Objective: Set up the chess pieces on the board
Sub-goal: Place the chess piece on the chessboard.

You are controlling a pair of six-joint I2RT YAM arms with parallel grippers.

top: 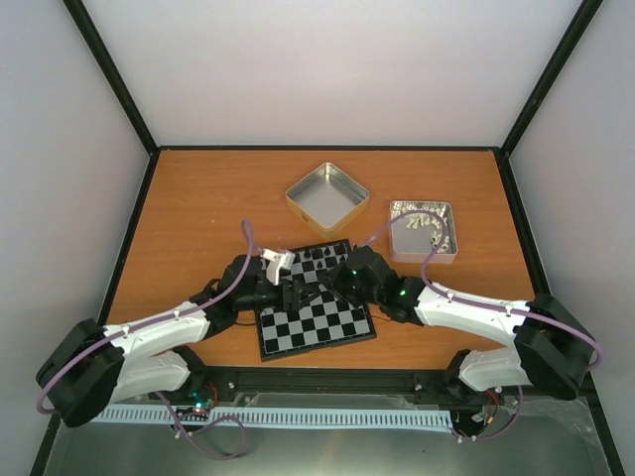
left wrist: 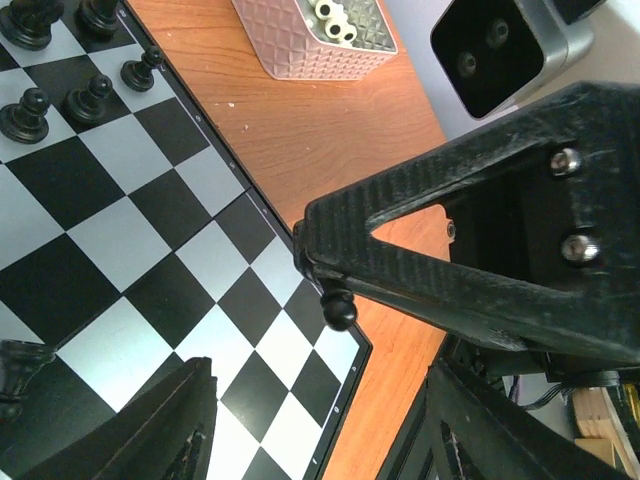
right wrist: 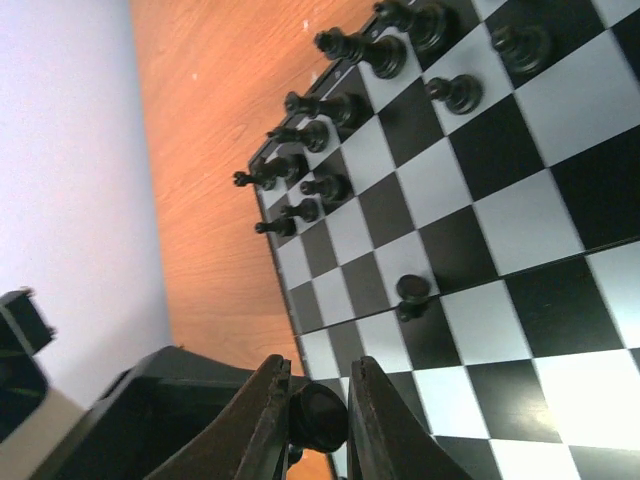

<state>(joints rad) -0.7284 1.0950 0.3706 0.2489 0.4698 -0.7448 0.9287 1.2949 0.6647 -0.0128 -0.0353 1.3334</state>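
Observation:
The board (top: 327, 332) lies between my two arms, with black chess pieces (top: 322, 256) lined along its far edge. My right gripper (right wrist: 317, 375) is shut on a small black pawn (right wrist: 318, 415), held above the board's middle. In the left wrist view that pawn (left wrist: 338, 309) hangs under the right gripper's fingers (left wrist: 420, 240). My left gripper (left wrist: 320, 440) is open and hovers over the board's middle, nothing between its fingers. One black piece (right wrist: 412, 292) stands alone mid-board. More pieces (left wrist: 90, 95) show in the left wrist view.
An empty square metal tin (top: 327, 196) sits behind the board. A second tin (top: 422, 230) at the back right holds pale pieces (left wrist: 335, 15). Both grippers crowd together over the board's middle. The bare wooden table (top: 198, 208) lies to the left.

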